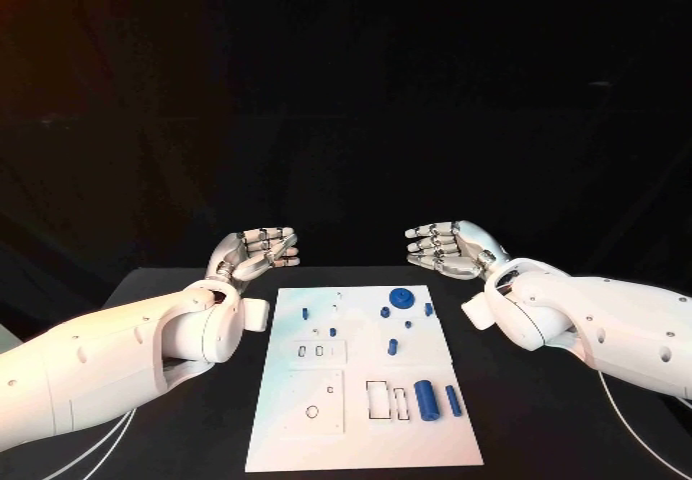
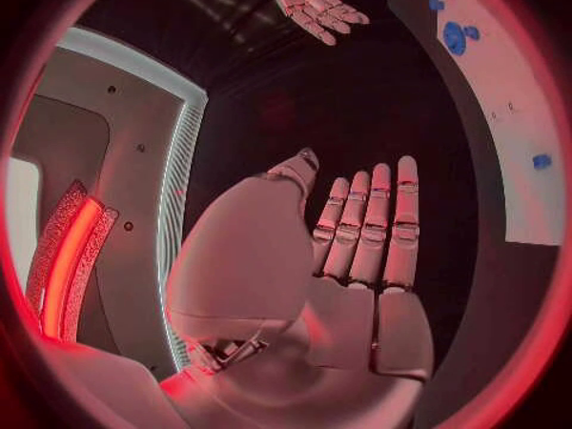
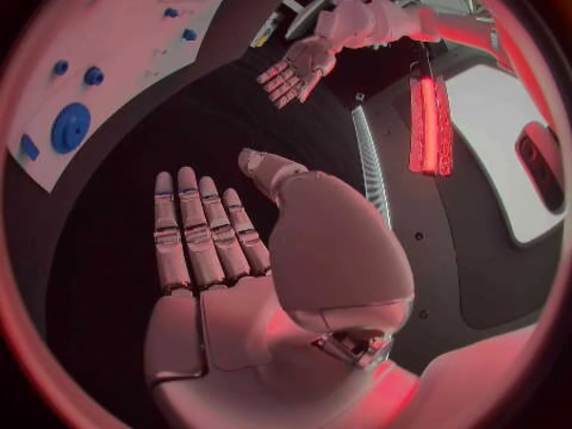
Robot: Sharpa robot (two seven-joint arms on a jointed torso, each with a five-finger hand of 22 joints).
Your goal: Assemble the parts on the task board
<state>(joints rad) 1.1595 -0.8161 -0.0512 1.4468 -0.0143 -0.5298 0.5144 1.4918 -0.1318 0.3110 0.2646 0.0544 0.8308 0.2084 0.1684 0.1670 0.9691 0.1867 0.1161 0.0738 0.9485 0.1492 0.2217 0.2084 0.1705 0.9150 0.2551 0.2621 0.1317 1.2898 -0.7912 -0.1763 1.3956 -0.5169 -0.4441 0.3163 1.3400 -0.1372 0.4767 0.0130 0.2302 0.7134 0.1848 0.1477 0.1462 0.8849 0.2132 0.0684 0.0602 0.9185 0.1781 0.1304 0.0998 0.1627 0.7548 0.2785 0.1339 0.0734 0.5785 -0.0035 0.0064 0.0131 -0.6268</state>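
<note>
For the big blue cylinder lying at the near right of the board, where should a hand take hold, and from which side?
Grip the big blue cylinder across its middle, fingers on its two long sides, coming from above. It lies flat on the task board, with a slimmer blue rod close beside it, so the open right hand would probably suit best.

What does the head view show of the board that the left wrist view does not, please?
The head view alone shows the whole white board, with its black-outlined slots and two long blue cylinders near the robot's end. The left wrist view alone shows the left hand from its palm side, its fingers straight, side by side, holding nothing. Both show the round blue disc, part of the board, and the empty right hand.
</note>
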